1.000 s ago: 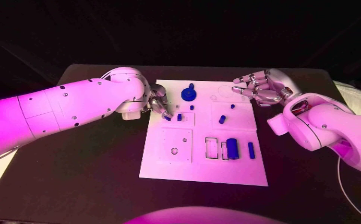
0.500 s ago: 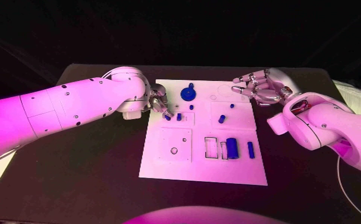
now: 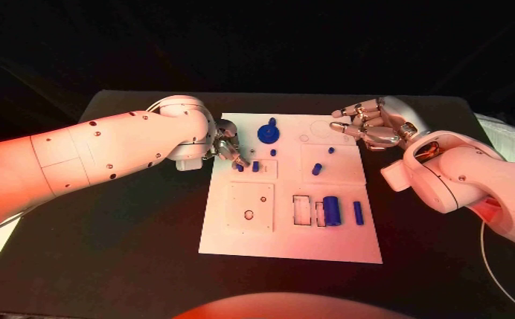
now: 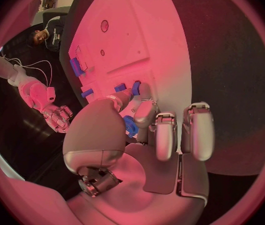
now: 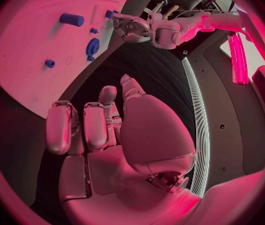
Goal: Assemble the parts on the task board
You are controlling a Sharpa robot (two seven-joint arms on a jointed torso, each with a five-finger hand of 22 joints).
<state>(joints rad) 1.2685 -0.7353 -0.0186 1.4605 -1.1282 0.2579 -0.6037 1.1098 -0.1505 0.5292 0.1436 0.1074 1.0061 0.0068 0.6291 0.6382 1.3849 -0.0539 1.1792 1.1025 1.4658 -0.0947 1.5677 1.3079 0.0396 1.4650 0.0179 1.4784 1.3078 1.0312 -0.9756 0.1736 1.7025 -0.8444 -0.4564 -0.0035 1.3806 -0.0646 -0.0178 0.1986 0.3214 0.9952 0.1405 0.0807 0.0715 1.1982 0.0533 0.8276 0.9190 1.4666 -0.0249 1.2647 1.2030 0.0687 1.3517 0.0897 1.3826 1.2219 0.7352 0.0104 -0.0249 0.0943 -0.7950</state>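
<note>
Left hand [image 3: 228,148] pinches a small blue part [image 4: 130,126] (right hand [image 3: 368,126] curled).

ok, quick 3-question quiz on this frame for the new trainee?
1. True or false: the right robot hand holds a blue part.
2. The round blue disc lies: A) near the far edge of the task board; B) at the board's near edge; C) on the black table, off the board.
3. Which robot hand has its fingertips down among the small blue parts?

Key:
1. False. Its fingers are curled in on nothing, by the board's far right corner.
2. A.
3. The left robot hand. The views don't settle whether it grips a part.
</note>
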